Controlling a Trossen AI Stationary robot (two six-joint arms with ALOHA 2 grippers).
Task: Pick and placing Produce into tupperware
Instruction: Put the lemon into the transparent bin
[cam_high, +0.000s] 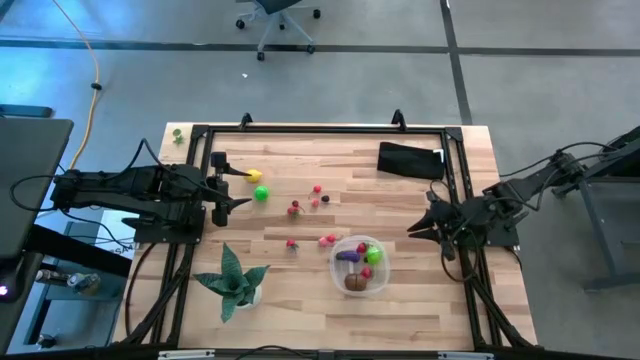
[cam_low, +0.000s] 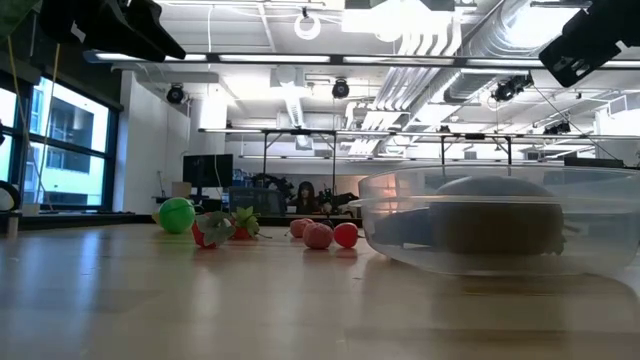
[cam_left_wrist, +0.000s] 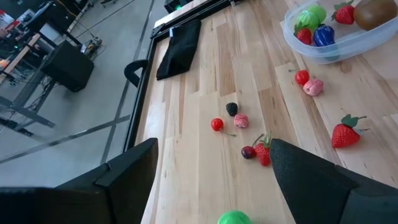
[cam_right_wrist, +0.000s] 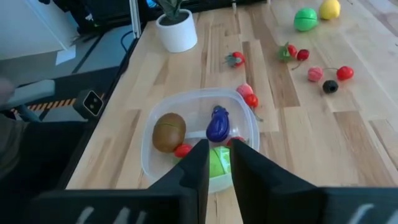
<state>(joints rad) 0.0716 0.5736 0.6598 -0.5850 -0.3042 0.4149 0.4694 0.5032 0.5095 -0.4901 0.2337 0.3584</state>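
Observation:
The clear round tupperware (cam_high: 359, 265) sits on the wooden table near the front right. In it lie a brown piece (cam_right_wrist: 168, 131), a purple one (cam_right_wrist: 217, 124), a bright green one (cam_right_wrist: 219, 163) and small red ones. More produce lies loose on the table: a yellow piece (cam_high: 255, 176), a green ball (cam_high: 261, 194), strawberries and tiny red and pink pieces (cam_high: 327, 240). My right gripper (cam_high: 412, 230) hangs right of the tupperware, shut with nothing between its fingers (cam_right_wrist: 200, 168). My left gripper (cam_high: 240, 190) waits open at the table's left, with the yellow and green pieces just past its fingertips.
A potted plant with spiky green leaves (cam_high: 236, 280) stands at the front left. A black pouch (cam_high: 411, 160) lies at the far right. A black rail frame (cam_high: 320, 129) runs around the table's edges. Bare wood lies between the loose pieces and the pouch.

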